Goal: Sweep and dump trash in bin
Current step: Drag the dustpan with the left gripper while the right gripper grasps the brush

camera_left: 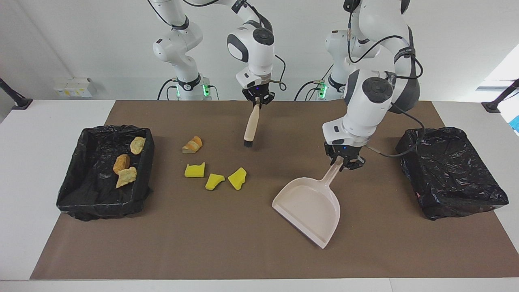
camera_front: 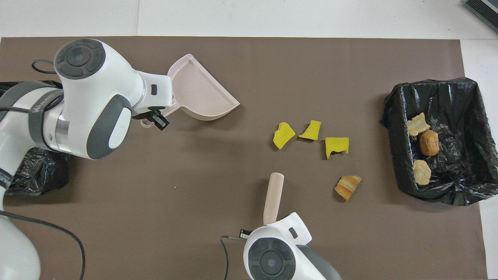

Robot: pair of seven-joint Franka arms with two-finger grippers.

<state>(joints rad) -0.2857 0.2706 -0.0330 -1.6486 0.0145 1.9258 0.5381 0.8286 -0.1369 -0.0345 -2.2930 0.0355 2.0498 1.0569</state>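
Note:
My left gripper [camera_left: 342, 161] [camera_front: 152, 118] is shut on the handle of the pale pink dustpan [camera_left: 310, 211] [camera_front: 198, 95], which slants with its mouth turned away from the robots. From my right gripper [camera_left: 256, 100], shut on its top end, the brush [camera_left: 250, 125] [camera_front: 273, 196] hangs tilted, bristles down near the mat. Three yellow sponge scraps [camera_left: 194, 170] [camera_left: 214, 181] [camera_left: 237, 178] [camera_front: 307, 134] lie in a row on the mat. One tan-orange bread chunk [camera_left: 192, 144] [camera_front: 347, 186] lies nearer to the robots. The black-lined bin [camera_left: 81, 198] [camera_front: 397, 116] holds three more chunks [camera_left: 123, 164] [camera_front: 422, 149].
A second black-lined bin [camera_left: 450, 170] [camera_front: 39, 175] sits at the left arm's end of the table, partly under that arm in the overhead view. A brown mat [camera_left: 202, 243] covers the table. The left arm's cable [camera_left: 389, 154] loops out away from the dustpan handle.

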